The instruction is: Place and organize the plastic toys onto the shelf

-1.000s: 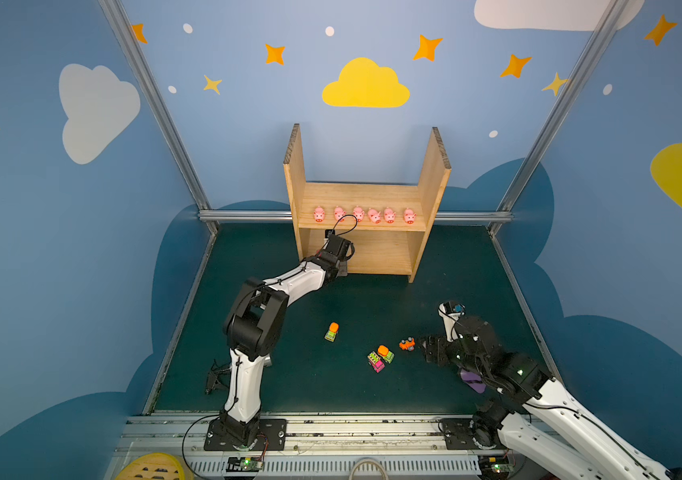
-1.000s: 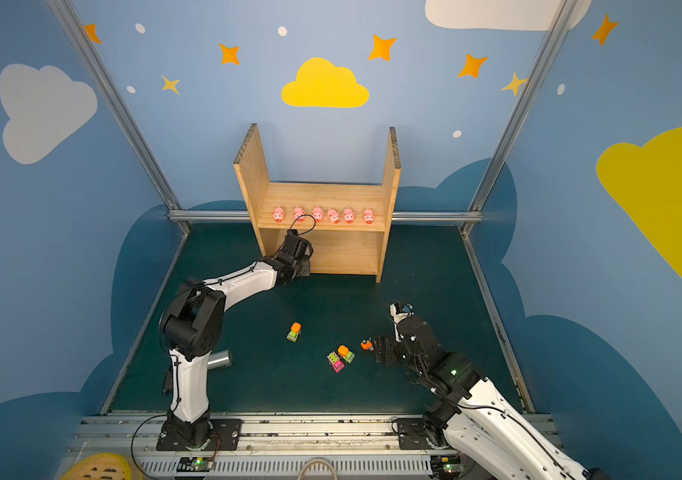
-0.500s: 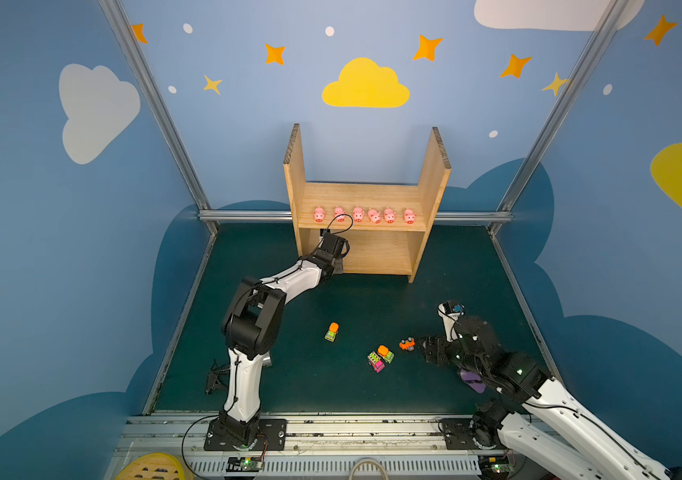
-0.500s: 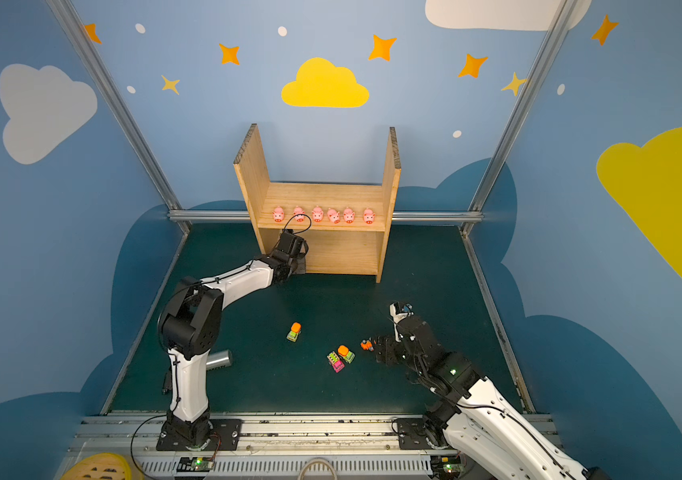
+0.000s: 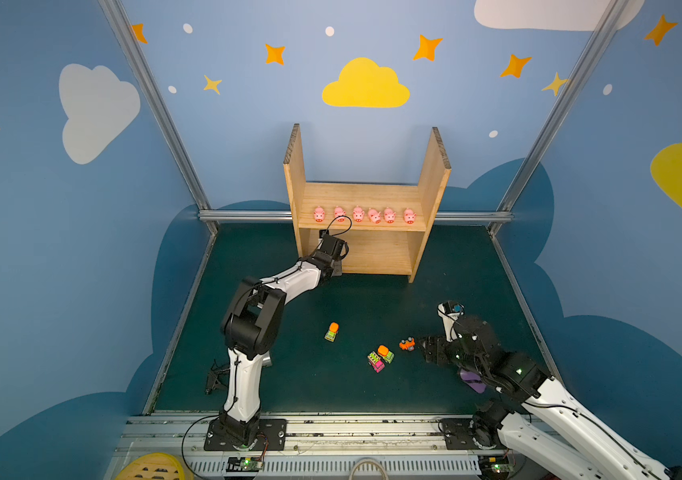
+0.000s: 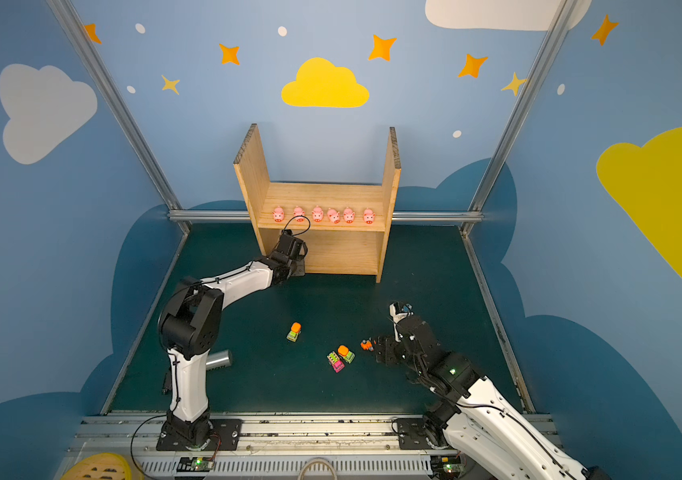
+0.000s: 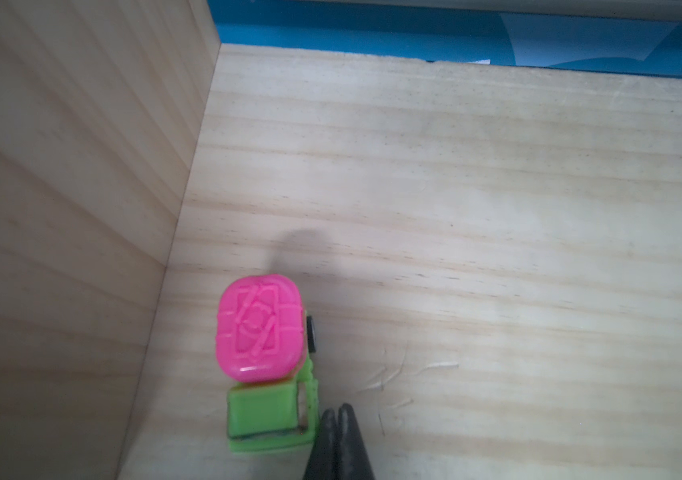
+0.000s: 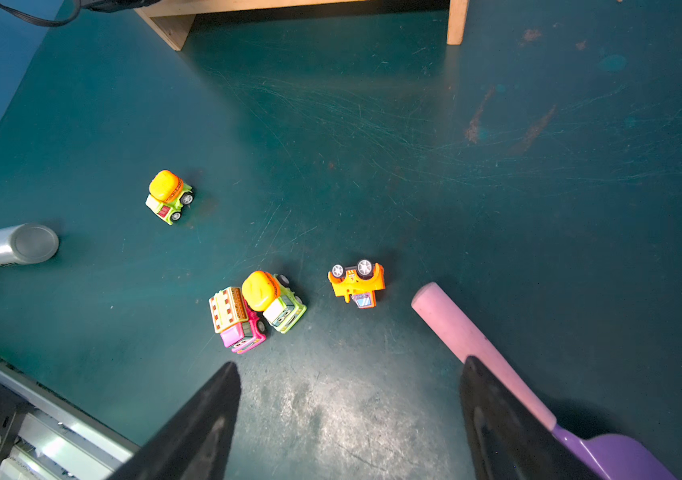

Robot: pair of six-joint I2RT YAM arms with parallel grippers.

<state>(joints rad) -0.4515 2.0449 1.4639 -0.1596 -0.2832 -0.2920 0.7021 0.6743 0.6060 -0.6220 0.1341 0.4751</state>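
With tips pressed together and empty, the left gripper [image 7: 337, 419] is seen over the lower board of the shelf [image 7: 455, 187], the pink-and-green truck [image 7: 266, 357] just beside it; the right gripper [image 8: 349, 363], jaws apart, is held above the floor, the orange vehicle [image 8: 357, 284] just ahead

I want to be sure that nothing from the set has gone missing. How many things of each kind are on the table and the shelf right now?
Pink pigs: 6
Toy vehicles: 5
Purple scoop: 1
Metal cylinder: 1
Total: 13
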